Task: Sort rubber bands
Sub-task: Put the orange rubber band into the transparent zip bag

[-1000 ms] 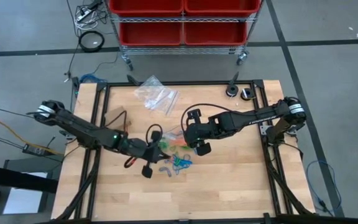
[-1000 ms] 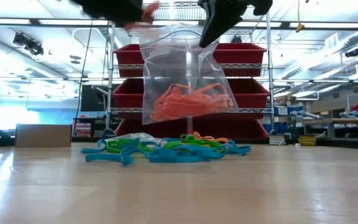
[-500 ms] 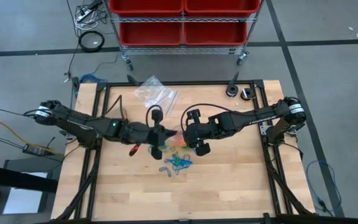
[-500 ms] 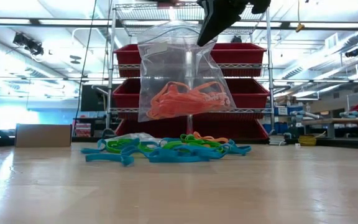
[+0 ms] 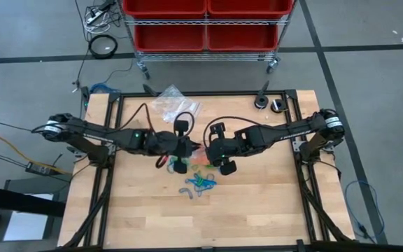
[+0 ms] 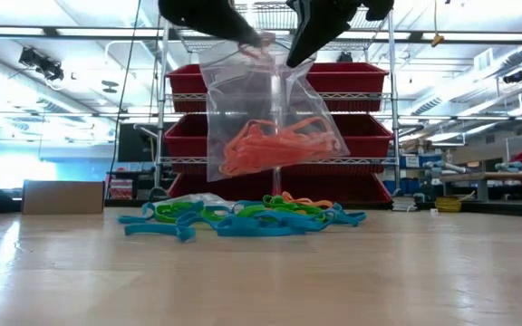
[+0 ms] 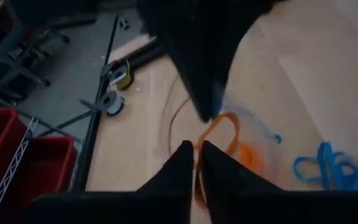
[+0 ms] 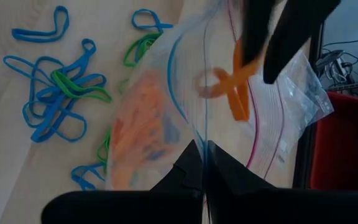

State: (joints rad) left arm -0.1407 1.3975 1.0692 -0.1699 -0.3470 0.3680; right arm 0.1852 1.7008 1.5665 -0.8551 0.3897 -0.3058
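Note:
A clear zip bag (image 6: 270,118) hangs above the table's middle, with a bunch of orange rubber bands (image 6: 275,145) in its bottom. My right gripper (image 8: 205,149) is shut on its top. My left gripper (image 7: 197,152) stands close beside it at the bag's mouth (image 6: 265,50), shut on a single orange rubber band (image 8: 234,93). Blue and green rubber bands (image 5: 200,183), with a few orange ones, lie loose on the wood below the bag. My left gripper pinches the orange band's upper end (image 7: 197,163) between its two fingertips, coming from the table's left and slanting down. The rest of the band hangs as a slack loop (image 8: 219,84) below the fingers, at the bag's mouth and clear of the table. My right gripper pinches the bag's top edge (image 8: 205,134) between its two fingers, coming from the table's right and slanting down. The bag hangs below the fingers, clear of the table, its lower part bulged by the orange bands.
Spare clear bags (image 5: 175,106) lie near the table's far edge. Two small rolls (image 5: 268,103) sit at the far right corner. A wire shelf with red bins (image 5: 205,21) stands beyond the table. Bare wood lies toward the near edge.
My left gripper has gone up and toward the table's far right, from beside the loose pile to the bag's mouth, carrying the orange band. The bag has swayed a little under my right gripper.

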